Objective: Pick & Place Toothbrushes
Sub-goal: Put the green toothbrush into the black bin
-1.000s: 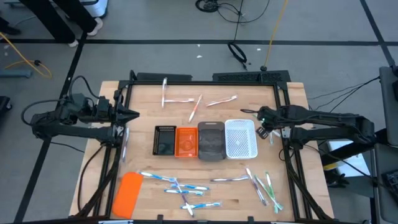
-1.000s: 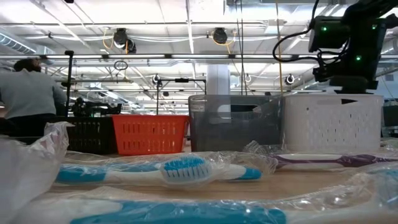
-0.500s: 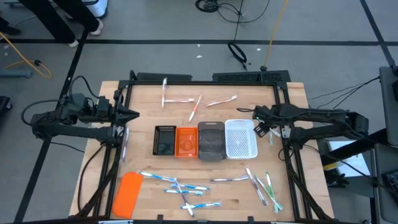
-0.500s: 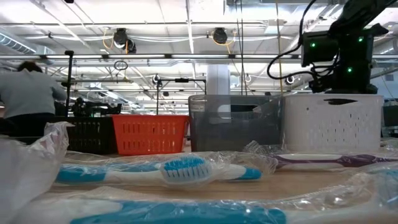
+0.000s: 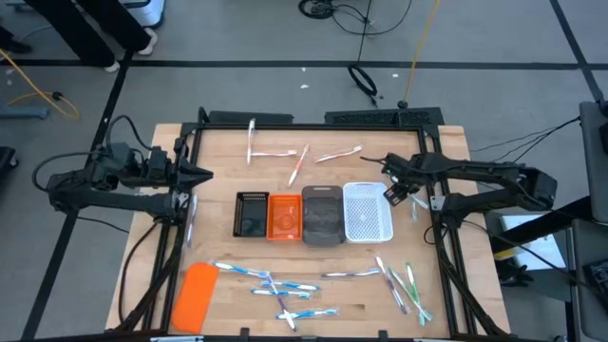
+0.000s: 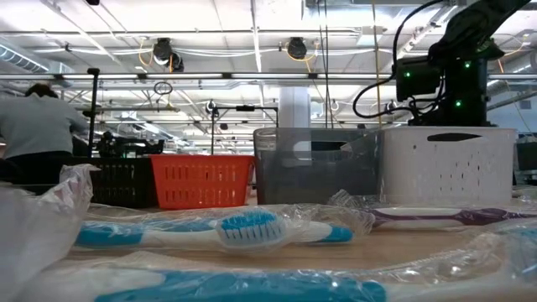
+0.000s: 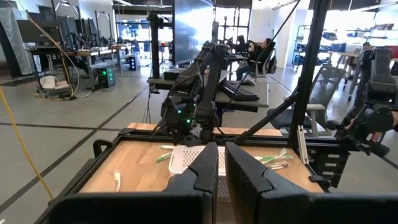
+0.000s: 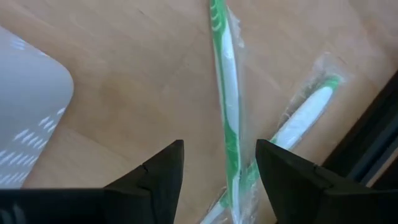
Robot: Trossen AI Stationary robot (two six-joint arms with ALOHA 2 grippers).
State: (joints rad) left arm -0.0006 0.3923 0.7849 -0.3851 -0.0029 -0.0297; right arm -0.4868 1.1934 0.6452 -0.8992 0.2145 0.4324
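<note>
1. The right gripper (image 5: pixel 392 187) hangs over the desk (image 5: pixel 218 157) at the far right corner of the white tray (image 5: pixel 368 212), its fingers spread apart with nothing between them.
2. In the right wrist view, a wrapped green toothbrush (image 8: pixel 225 106) lies on the wood directly ahead of the gap between the right gripper's fingers (image 8: pixel 160 171), with a second green-and-white toothbrush (image 8: pixel 303 118) just beside it, nearer the desk's black frame; a corner of the white tray shows to the other side of the fingers.
3. From above, a green toothbrush (image 5: pixel 412 203) lies just beside the right gripper, between the white tray and the desk's right frame.
4. More toothbrushes lie well apart from that gripper: a green-and-grey cluster (image 5: pixel 404 285) along the near right edge, a blue cluster (image 5: pixel 271 283) at the near middle, and a pink-white group (image 5: pixel 299 157) toward the far edge.
5. The black tray (image 5: pixel 251 214), orange tray (image 5: pixel 284 217) and grey tray (image 5: pixel 322 215) stand in a row with the white one at mid-desk.
6. The left gripper (image 5: pixel 204 175) waits at the desk's left edge, its fingers (image 7: pixel 207 168) a narrow slot apart and empty.
7. A flat orange slab (image 5: pixel 197 295) lies at the near left corner.
</note>
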